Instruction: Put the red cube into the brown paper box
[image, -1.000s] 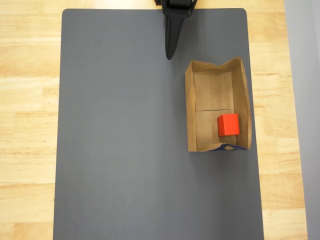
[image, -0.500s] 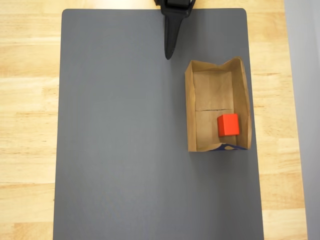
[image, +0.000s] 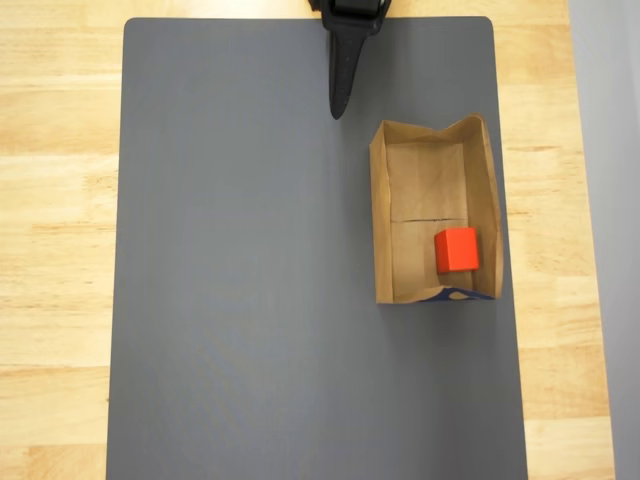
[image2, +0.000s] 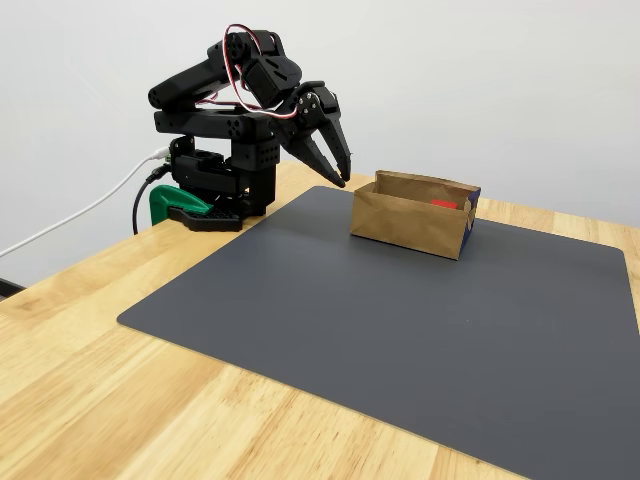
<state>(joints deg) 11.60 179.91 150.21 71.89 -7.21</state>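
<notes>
Nearest the fixed camera lies the wooden bench (image2: 90, 400), covered mostly by a dark grey mat (image2: 400, 330). Farther back on the mat sits the brown paper box (image2: 405, 222), its near long wall hiding most of the inside; a sliver of red shows over the rim. The overhead view opens the box (image: 484, 200) up: the red cube (image: 457, 250) rests on the floor in the half below the centre fold, close to the right wall and near the short edge with the blue mark. To the left of the box in the fixed view, the black arm is folded over its base by a green clamp (image2: 172, 204). The gripper (image2: 338, 170) hangs above the mat's far edge, empty, fingers slightly parted in the fixed view; overhead (image: 340, 100) it reads as one dark point.
</notes>
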